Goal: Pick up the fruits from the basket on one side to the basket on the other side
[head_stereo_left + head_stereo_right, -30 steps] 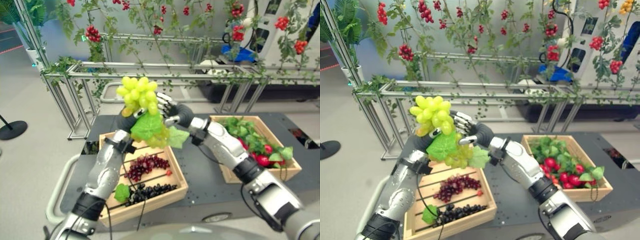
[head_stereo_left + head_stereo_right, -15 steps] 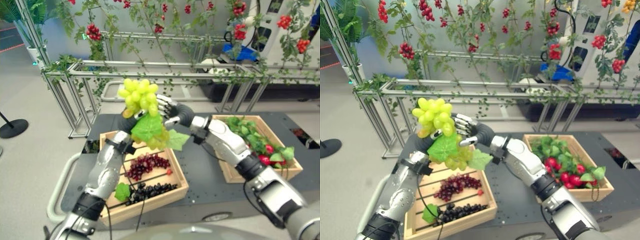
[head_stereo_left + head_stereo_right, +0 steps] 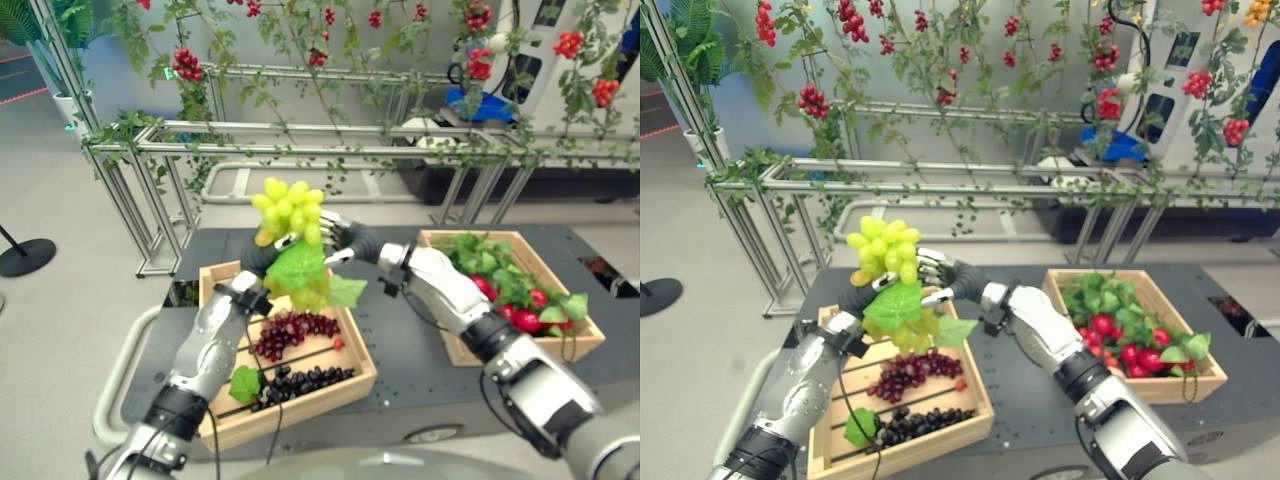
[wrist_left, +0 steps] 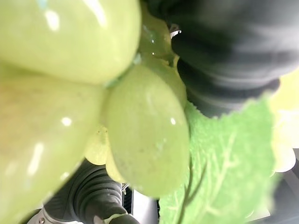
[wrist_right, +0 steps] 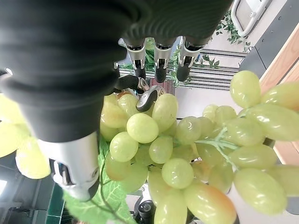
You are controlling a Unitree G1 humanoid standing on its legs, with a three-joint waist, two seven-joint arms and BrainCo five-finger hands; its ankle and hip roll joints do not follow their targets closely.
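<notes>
Count: 2 wooden baskets, left [image 3: 300, 400] and right [image 3: 575, 345]. 3 grape bunches: 1 green [image 3: 290, 207] raised, 1 red [image 3: 290, 332] and 1 dark [image 3: 300, 384] in left basket. 2 robot hands.

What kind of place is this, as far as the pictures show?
Probably an indoor demonstration area staged as a fruit farm: vines with red berries on a metal frame, wooden fruit baskets on a dark table.

Bright even daylight, soft shadows under the wooden crates [image 3: 300, 395], small highlights on close green grapes [image 4: 145, 140], blurred toward 9 o'clock
</notes>
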